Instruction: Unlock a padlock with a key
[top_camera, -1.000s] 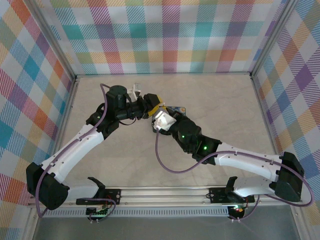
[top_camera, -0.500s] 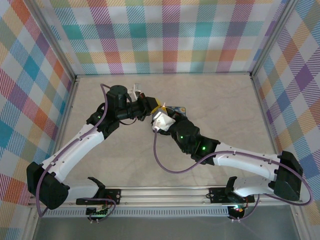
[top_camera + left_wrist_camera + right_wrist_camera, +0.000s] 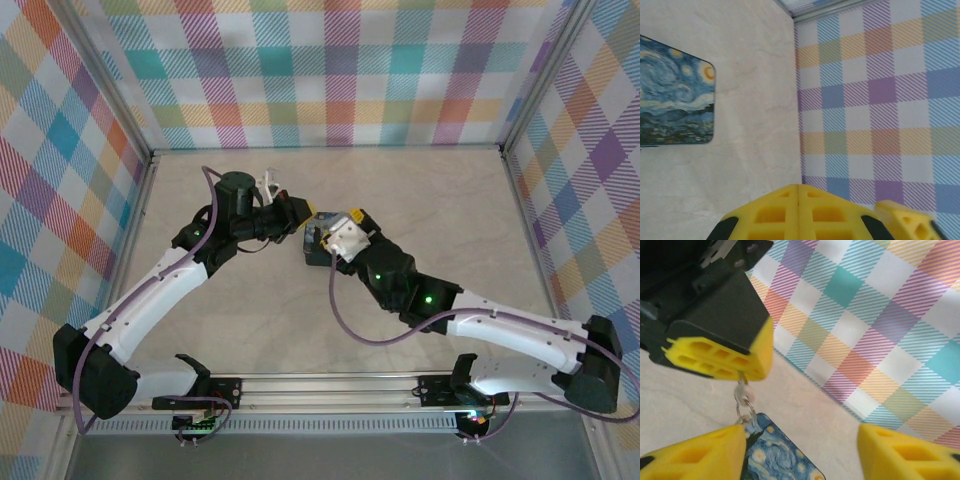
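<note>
My left gripper (image 3: 303, 213) is shut on the key (image 3: 742, 388), a small pale silver sliver that hangs below its yellow fingers (image 3: 720, 356). A thin wire ring (image 3: 743, 411) dangles from the key down to the corner of the blue painted box (image 3: 775, 456). My right gripper (image 3: 802, 440) is open just below and beside the key, its left finger (image 3: 695, 455) touching the ring's lower end. In the left wrist view the left gripper (image 3: 799, 186) shows its jaws pressed together, with the key hidden. The box (image 3: 675, 95) lies flat on the table. I cannot make out a padlock.
The pale table (image 3: 430, 200) is fenced by checked walls (image 3: 330, 80) at the back and both sides. The two arms meet at mid-table, their purple cables (image 3: 335, 310) looping nearby. The tip of the right gripper's finger (image 3: 907, 220) sits close to my left fingers.
The right wrist has swung to the right. The left gripper has edged slightly right, now shut.
</note>
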